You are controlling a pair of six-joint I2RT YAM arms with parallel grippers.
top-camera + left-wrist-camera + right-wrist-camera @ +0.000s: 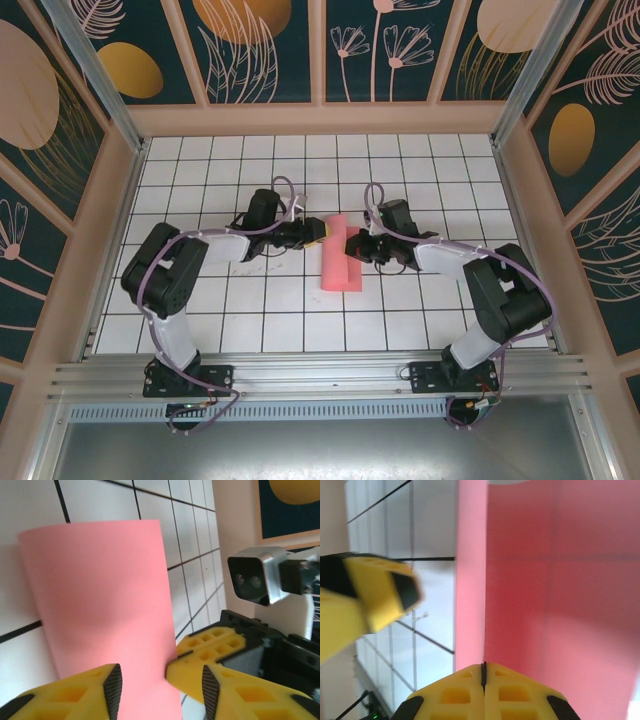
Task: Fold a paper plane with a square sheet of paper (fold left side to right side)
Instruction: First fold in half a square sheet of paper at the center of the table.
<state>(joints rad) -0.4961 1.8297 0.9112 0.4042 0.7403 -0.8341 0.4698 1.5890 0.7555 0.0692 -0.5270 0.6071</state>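
The square sheet of paper [339, 256] is pink-red and lies folded over into a loose upright strip at the table's middle, its left side rounded. My left gripper [314, 235] is at the strip's upper left, open. In the left wrist view its fingers [111, 687] stand wide apart over the paper [100, 600] without pinching it. My right gripper [352, 245] meets the free edge of the folded-over flap. Its yellow tip [187, 667] touches the flap's edge. In the right wrist view this gripper [483, 668] is shut, the flap's edge [530, 580] running straight out of the closed jaws.
White grid tiles [250, 320] cover the table around the paper. Patterned walls [320, 50] and aluminium posts close in the back and sides. The right arm's wrist camera [255, 575] hangs close to my left fingers.
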